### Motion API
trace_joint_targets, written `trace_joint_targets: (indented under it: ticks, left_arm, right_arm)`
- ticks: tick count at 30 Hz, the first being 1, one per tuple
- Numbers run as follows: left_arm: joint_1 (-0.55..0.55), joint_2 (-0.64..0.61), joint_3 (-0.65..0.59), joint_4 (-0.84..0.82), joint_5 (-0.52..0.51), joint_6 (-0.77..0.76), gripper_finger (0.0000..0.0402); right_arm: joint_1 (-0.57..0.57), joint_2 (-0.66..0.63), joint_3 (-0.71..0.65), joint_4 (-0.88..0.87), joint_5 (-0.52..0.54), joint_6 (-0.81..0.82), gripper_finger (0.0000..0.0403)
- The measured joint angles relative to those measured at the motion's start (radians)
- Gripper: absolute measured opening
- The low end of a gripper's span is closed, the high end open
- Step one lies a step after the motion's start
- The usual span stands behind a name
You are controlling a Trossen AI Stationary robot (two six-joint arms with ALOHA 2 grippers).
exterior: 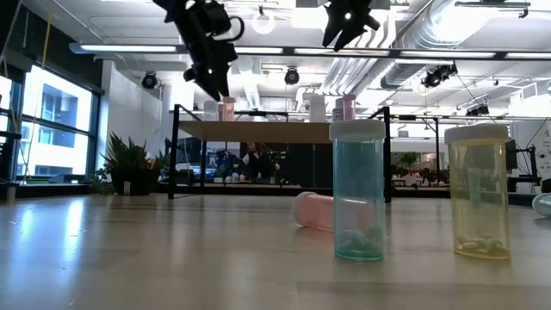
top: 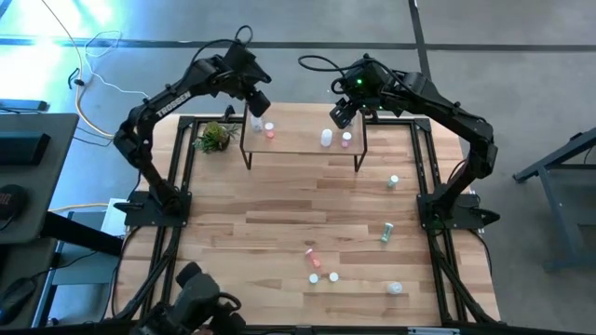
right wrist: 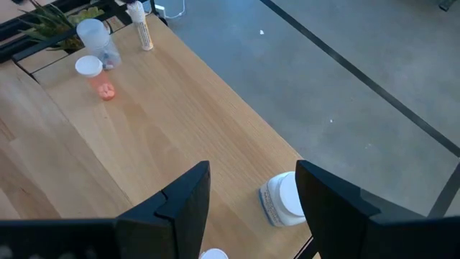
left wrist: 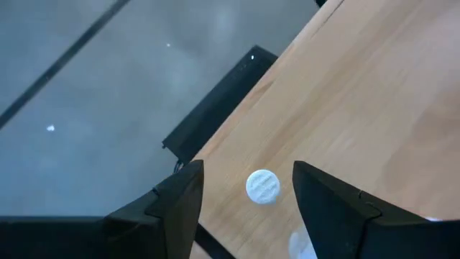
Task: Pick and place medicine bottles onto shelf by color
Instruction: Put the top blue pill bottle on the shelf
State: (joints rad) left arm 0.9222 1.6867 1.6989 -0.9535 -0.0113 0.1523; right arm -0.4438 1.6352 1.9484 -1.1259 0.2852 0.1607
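Hovering spread over the shelf (top: 303,140), the left pincer (left wrist: 248,198) frames a white-capped bottle (left wrist: 262,186) standing upright.

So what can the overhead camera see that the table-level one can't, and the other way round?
Only the high view shows the whole table, the plant at the shelf's left end, and green bottles near the right edge, one at.

Only the low view shows the room behind and two upright bottles close up, one teal, one yellowish, with pills at the bottom.

Both show the shelf carrying bottles, the pink bottle lying on its side, and the left fingers and right fingers open above the shelf.
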Motion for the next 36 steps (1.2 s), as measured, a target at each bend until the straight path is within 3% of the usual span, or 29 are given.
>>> trace_joint_targets:
  ticks: [6,13,30,36]
  left_arm:
    - [-0.014,-0.072,0.001,-0.039,0.035,0.035,0.0202]
    - [-0.036,-0.16,-0.066,-0.071,0.273,0.016,0.0202]
    - [-0.302,-0.318,-0.383,0.157,0.265,-0.119,0.0202]
    - [-0.357,-0.322,-0.393,0.164,0.261,-0.159,0.0202]
  right_arm:
    - [0.026,0.0,0.0,-0.023,-0.009,0.001,0.0197]
    - [0.062,0.0,0.0,-0.148,-0.013,0.05,0.0197]
    - [0.217,0.0,0.0,-0.447,-0.004,0.173,0.0197]
    - [0.288,-0.085,-0.134,-0.442,-0.015,0.216,0.0197]
